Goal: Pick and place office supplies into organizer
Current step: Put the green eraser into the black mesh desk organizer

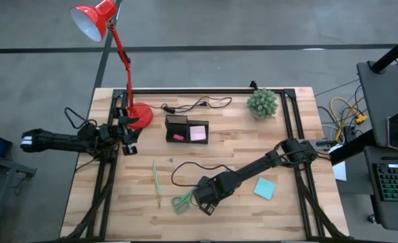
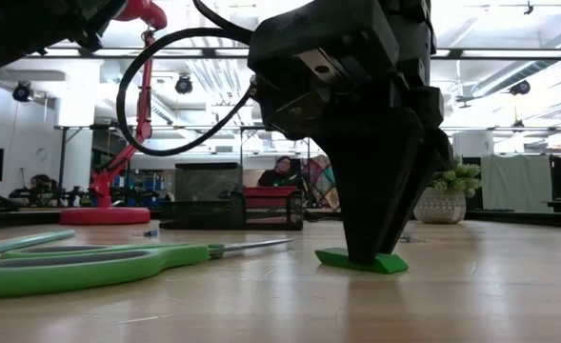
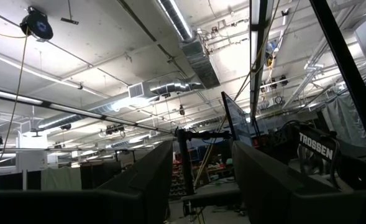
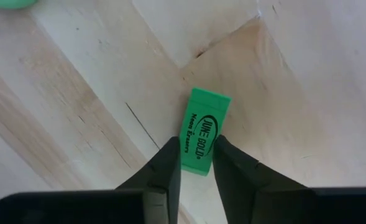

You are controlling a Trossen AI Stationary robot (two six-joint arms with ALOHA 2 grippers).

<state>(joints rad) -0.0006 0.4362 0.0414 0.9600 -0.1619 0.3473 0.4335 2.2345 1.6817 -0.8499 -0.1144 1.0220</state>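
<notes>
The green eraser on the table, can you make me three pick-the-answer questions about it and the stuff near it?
1. Where is the green eraser?
A. in the organizer
B. on the table, between the right gripper's fingers
C. under the red lamp

2. What colour is the sticky pad lying on the table to the right of the right arm?
A. teal
B. yellow
C. orange

3. What are the scissors doing?
A. standing in the organizer
B. held by the left gripper
C. lying flat on the table

Answers:
1 B, the right gripper has a finger on each side of it on the wood.
2 A, the sticky pad is teal.
3 C, the scissors lie flat beside the eraser.
</notes>
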